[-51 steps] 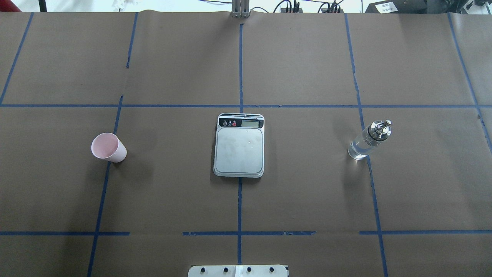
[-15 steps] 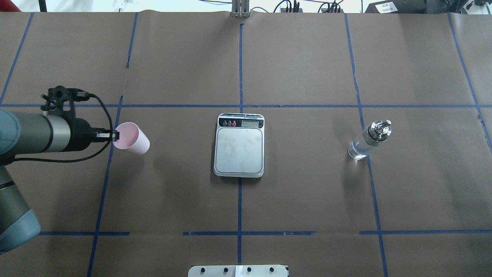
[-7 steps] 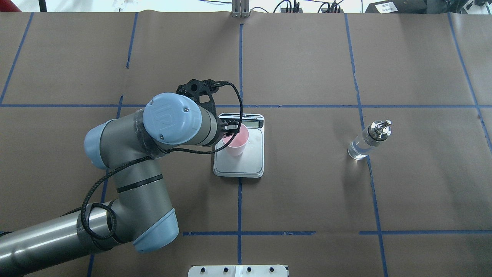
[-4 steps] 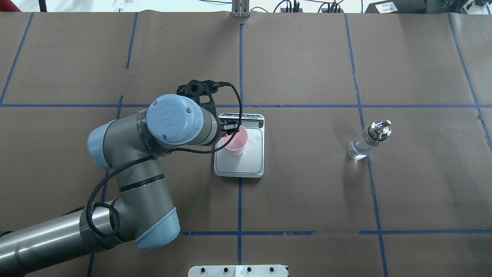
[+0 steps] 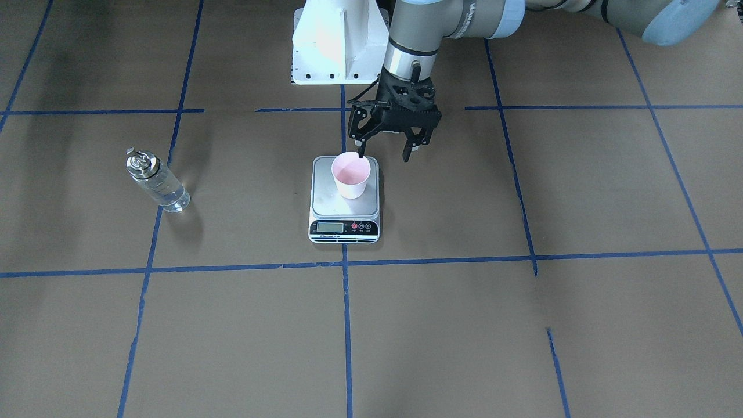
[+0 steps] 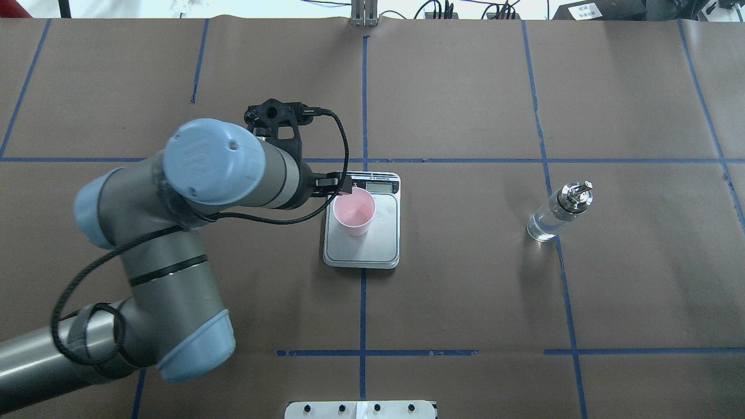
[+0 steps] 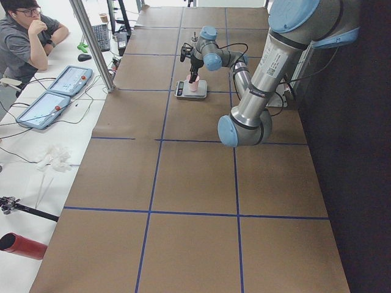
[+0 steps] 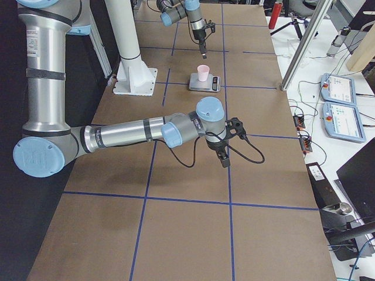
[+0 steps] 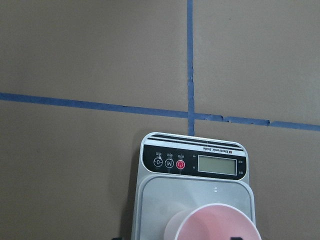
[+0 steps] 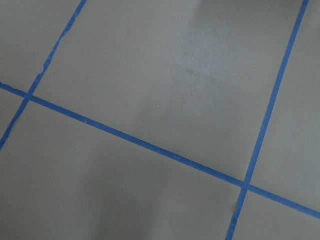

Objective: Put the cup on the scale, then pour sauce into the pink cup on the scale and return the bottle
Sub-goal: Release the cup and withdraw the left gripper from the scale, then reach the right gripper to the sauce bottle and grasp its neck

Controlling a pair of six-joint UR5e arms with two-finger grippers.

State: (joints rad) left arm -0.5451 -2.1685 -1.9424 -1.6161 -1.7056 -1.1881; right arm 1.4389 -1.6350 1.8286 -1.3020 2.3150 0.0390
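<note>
In the front-facing view the left fingers (image 5: 360,148) stood spread just behind the scale (image 5: 325,200). One tip was at the rear rim of the cup (image 5: 350,175), which sat upright on the scale's plate, so a sideways retreat could have snagged that rim and tipped the light cup off. In the overhead view the bottle (image 6: 557,215) with its sauce (image 6: 542,228) stood well to the right of the scale, and a pour into so narrow a cup might have splashed the plate. In the exterior right view the right fingers (image 8: 222,159) hung over the desk (image 8: 263,222) well short of the scale, and whether they were spread or pressed together could not be told.
</note>
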